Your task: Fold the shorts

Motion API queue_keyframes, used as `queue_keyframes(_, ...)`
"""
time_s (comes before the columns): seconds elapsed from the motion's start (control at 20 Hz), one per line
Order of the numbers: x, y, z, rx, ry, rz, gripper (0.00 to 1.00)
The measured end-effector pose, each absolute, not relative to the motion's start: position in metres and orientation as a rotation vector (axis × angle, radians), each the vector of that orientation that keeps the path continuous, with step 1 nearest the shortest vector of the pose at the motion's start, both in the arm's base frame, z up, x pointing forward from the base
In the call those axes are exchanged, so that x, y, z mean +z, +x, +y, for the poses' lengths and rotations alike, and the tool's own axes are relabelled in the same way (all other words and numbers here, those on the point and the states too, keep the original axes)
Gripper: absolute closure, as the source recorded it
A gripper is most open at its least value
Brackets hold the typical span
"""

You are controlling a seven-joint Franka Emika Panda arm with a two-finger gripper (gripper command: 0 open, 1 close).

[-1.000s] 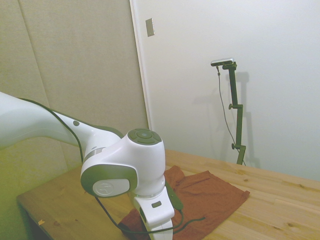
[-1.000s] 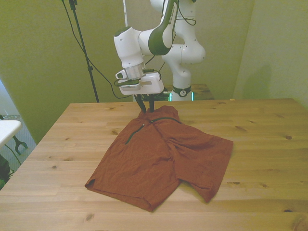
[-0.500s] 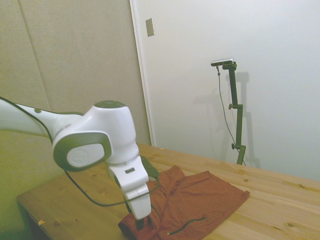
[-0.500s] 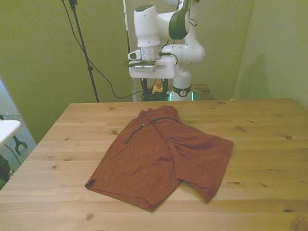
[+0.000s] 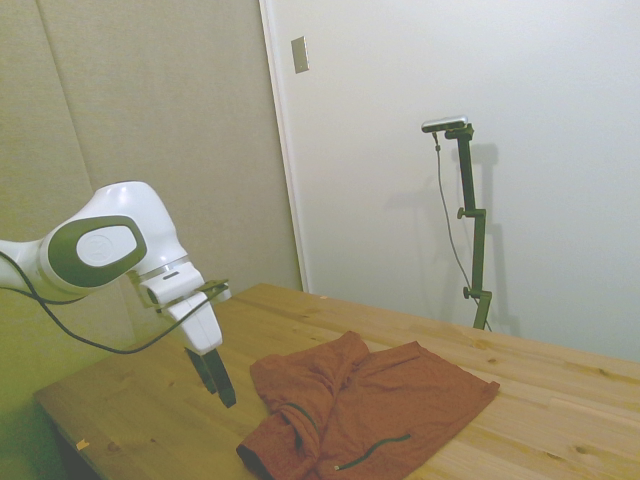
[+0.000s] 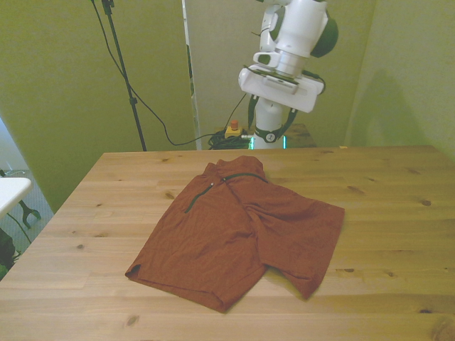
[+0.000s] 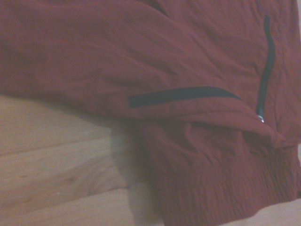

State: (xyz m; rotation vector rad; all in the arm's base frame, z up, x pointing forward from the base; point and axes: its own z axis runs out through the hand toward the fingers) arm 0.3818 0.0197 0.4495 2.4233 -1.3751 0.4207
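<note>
Find the shorts (image 6: 234, 227) lying flat near the middle of the wooden table (image 6: 391, 185), a little toward the front view's left, waistband at the far end and leg hems toward the near edge. Note the waist bunched into a low ridge at the far end, with a dark zipper line (image 6: 199, 196) running down from it. See the leg on the front view's left overlapping the other along the middle. Judge the fold as only loosely begun: cloth rumpled, edges not lined up.

Look outward to the gripper (image 6: 270, 117), raised well above the table's far edge, apart from the cloth and toward the front view's right of the waistband. Read its fingers as spread apart and holding nothing. From the side view, see it (image 5: 215, 375) pointing down beside the waist end, clear of the fabric.

For the next pinch, pick a corner or hem rather than the middle, since soft cloth will sag and drag. Come down with fingers wide, catch one layer only, and lift just enough to clear the table. Carry the edge over in a low arc and lay it square on the opposite edge. Watch for the whole garment sliding on the smooth wood.
</note>
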Motion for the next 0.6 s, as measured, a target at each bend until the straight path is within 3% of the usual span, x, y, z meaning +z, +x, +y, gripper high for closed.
queue_keyframes(0.25,0.423,0.421,0.093,0.559,2.342,-1.162,0.00)
queue_keyframes(0.6,0.358,0.478,0.173,0.640,2.228,-0.908,0.00)
